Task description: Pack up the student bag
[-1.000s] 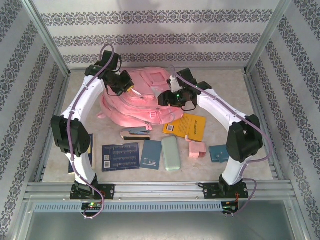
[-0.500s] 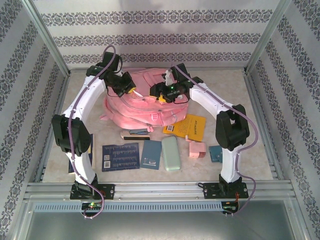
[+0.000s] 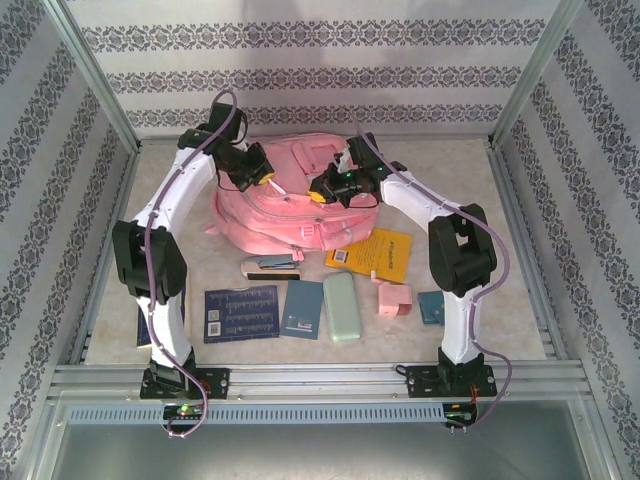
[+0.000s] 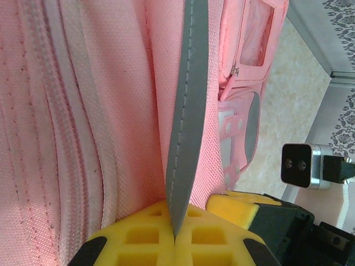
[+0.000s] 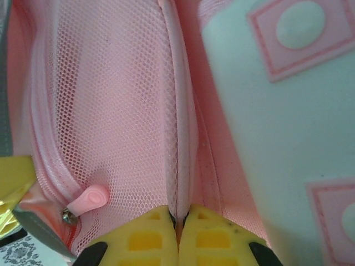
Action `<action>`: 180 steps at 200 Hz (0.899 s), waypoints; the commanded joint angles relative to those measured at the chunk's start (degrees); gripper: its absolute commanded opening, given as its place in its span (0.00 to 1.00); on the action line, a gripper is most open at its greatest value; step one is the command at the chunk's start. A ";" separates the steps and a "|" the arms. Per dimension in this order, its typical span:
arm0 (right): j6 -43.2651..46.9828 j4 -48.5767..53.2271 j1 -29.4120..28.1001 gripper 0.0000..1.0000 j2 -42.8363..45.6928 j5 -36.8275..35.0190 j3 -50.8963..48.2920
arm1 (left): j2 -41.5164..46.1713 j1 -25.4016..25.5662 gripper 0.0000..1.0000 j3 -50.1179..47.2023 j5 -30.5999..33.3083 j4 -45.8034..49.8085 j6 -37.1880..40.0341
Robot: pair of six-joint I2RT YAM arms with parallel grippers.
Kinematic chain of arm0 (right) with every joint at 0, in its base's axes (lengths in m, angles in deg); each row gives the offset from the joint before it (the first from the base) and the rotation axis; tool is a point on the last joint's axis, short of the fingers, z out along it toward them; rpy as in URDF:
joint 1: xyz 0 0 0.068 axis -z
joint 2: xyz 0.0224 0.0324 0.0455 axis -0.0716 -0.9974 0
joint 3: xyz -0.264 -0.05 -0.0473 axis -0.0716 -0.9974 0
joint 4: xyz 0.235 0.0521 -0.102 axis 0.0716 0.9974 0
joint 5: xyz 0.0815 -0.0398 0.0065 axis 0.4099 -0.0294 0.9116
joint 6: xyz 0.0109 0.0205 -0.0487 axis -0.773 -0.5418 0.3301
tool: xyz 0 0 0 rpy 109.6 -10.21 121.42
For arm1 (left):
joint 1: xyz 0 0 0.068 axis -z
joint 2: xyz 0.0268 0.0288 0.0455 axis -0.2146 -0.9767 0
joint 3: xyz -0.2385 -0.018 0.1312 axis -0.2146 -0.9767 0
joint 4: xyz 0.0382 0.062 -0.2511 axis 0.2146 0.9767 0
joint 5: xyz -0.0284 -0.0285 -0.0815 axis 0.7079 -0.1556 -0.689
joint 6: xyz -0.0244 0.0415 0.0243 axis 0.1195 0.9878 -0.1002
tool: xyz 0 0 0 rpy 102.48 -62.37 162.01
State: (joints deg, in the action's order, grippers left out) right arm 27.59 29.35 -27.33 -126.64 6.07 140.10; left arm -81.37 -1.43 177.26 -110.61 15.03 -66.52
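While the student bag lies toward the back of the bench, between the two arms, both pincers are on it. Left pincer sits at the bag's upper left, yellow fingers clamped tight on a grey strip of the bag, which stands edge-on between them. Right pincer is at the bag's middle, fingers pressed together on a pink seam beside the mesh pocket; a pink zipper pull is just left of them. In front of the bag, left to right: dark blue booklet, blue notebook, mint case, yellow book, pink box.
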 commanded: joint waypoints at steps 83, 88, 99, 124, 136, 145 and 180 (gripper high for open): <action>-13.69 1.13 2.13 0.00 0.60 -3.12 9.31 | 24.39 6.01 0.52 -17.34 5.48 1.77 13.40; -14.26 1.80 2.11 0.00 0.49 -3.50 9.79 | 25.59 7.13 0.52 -19.29 5.25 1.01 13.77; -15.90 3.67 2.22 0.00 0.34 -4.25 11.05 | 27.64 9.41 0.50 -23.23 5.22 -0.36 13.69; -19.59 5.20 2.17 0.00 -0.39 -4.39 13.56 | 31.43 13.75 0.45 -34.56 4.92 -7.63 12.75; -20.16 6.46 2.19 0.00 -0.66 -4.47 15.16 | 32.13 14.97 0.44 -37.89 7.38 -9.11 13.06; -20.12 7.98 2.11 0.00 -0.89 -4.83 16.43 | 32.41 15.83 0.45 -39.21 9.47 -10.03 13.85; -21.70 9.84 1.96 0.00 -1.05 -5.50 18.60 | 30.31 17.22 0.49 -39.45 14.80 -10.38 14.33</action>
State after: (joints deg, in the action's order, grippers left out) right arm 8.99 40.70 -25.60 -128.57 -0.60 154.77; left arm -50.35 14.72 136.55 -101.32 8.98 -53.80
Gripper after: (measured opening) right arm 0.068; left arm 0.485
